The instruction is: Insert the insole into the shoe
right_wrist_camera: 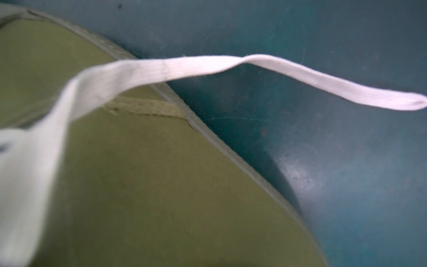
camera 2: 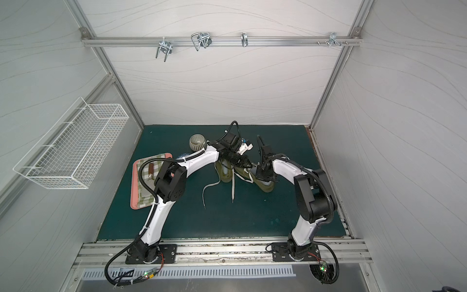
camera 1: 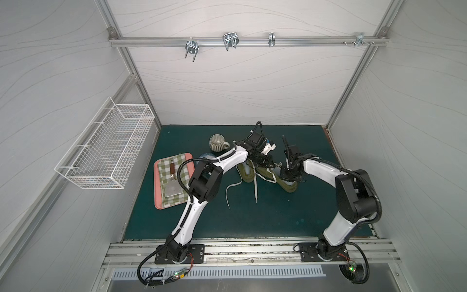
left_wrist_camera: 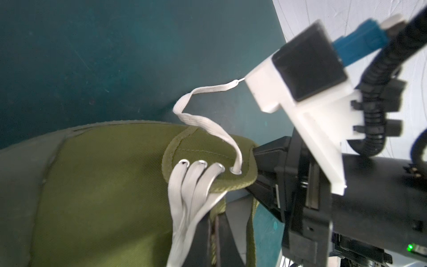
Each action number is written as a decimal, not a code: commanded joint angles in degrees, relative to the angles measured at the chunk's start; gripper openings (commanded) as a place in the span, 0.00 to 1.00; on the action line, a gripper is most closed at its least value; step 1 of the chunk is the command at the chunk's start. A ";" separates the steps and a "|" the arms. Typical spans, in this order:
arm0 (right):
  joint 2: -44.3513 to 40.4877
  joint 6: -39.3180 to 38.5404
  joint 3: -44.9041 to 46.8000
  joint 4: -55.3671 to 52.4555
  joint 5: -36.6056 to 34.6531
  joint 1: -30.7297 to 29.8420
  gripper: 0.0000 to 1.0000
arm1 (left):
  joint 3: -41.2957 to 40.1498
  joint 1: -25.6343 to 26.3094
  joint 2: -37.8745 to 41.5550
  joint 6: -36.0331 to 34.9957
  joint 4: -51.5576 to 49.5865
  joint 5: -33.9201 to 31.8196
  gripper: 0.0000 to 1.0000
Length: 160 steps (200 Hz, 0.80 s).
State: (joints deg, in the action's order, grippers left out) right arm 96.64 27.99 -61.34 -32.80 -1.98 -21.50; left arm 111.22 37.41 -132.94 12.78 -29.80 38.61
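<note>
**Left gripper (camera 1: 272,166), right gripper (left_wrist_camera: 251,170): both clenched at the shoe (camera 1: 290,187)**

A second shoe (camera 1: 246,175) lies left of the other on the green mat (camera 1: 252,220), white laces (camera 1: 228,192) trailing forward. Just beside it the left gripper hangs closed; it pinches the olive shoe's eyelet flap. The olive shoe lies mid-table, and the right gripper hangs over it.

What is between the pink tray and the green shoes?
In both top views, the left arm's black elbow hangs over that stretch, and a loose white lace lies on the dark mat there.
</note>
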 commanded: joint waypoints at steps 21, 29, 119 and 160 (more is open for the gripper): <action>-12.00 -2.04 -0.01 -6.59 -5.05 0.85 0.03 | 7.35 -0.19 -3.90 -4.37 -2.00 -0.89 0.00; -12.59 -3.04 -0.01 -6.79 -5.36 1.54 0.14 | 9.33 -0.23 -5.29 -5.06 -3.33 -0.83 0.00; -3.42 -11.28 -3.19 -5.24 5.86 7.82 0.50 | 12.40 -0.19 -6.70 -5.30 -5.26 -1.17 0.00; -4.57 -10.19 -0.26 -4.91 6.10 7.72 0.54 | 12.47 -0.25 -6.63 -5.62 -5.60 -1.26 0.00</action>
State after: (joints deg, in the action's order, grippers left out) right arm 92.97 17.98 -63.20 -36.95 2.61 -13.58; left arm 121.71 37.39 -138.91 8.54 -35.75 37.91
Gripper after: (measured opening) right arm 0.522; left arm 0.053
